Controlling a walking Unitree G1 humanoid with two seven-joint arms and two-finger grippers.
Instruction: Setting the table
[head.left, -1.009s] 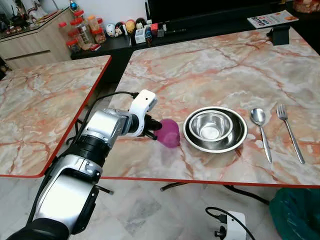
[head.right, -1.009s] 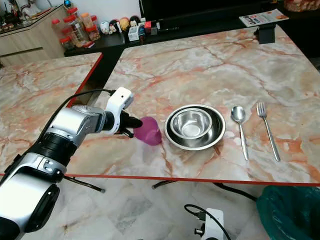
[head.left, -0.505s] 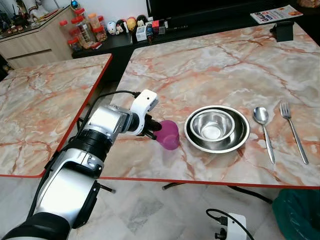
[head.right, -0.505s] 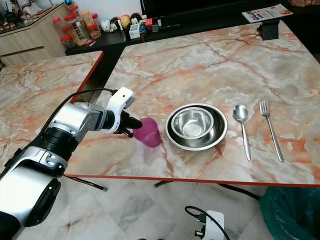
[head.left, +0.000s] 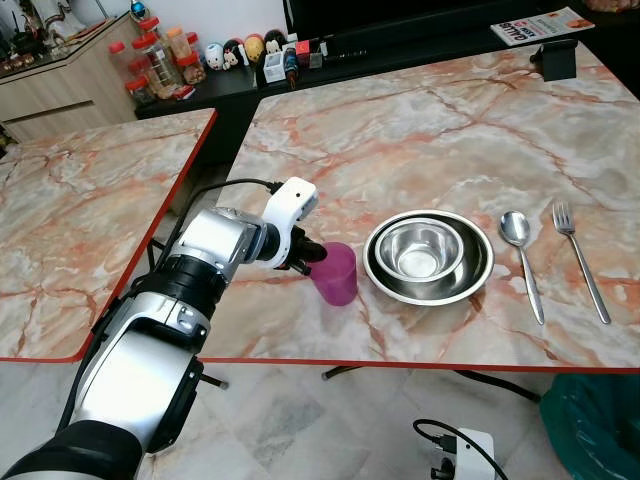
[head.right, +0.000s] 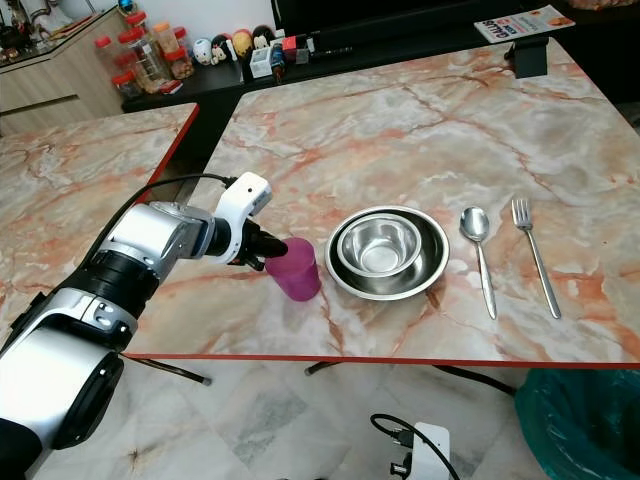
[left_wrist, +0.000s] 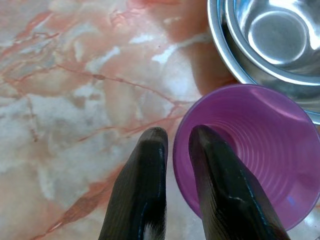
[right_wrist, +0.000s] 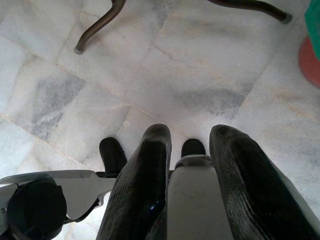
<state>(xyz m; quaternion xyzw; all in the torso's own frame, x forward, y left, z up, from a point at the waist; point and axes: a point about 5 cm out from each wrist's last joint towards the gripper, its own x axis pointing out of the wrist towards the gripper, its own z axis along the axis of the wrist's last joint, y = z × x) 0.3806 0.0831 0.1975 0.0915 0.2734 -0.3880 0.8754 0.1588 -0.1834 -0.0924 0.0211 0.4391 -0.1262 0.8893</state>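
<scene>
Here the left gripper (left_wrist: 176, 150) pinches the purple cup (head.left: 336, 272) by its rim, one of its fingers (left_wrist: 215, 170) inside, one outside, likely to stand it upright on the table (head.left: 420, 140) beside the bowls (head.left: 428, 256).

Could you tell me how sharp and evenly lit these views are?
Left eye view: sharp, evenly lit, the nested steel bowls showing soft reflections. Left wrist view: the purple cup glows translucent, the fingers close and slightly soft. Right wrist view: floor tiles mildly blurred.

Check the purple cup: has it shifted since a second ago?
Yes. The purple cup, pinched by the left gripper, was tilted beside the steel bowls; now it stands upright, same spot.
</scene>
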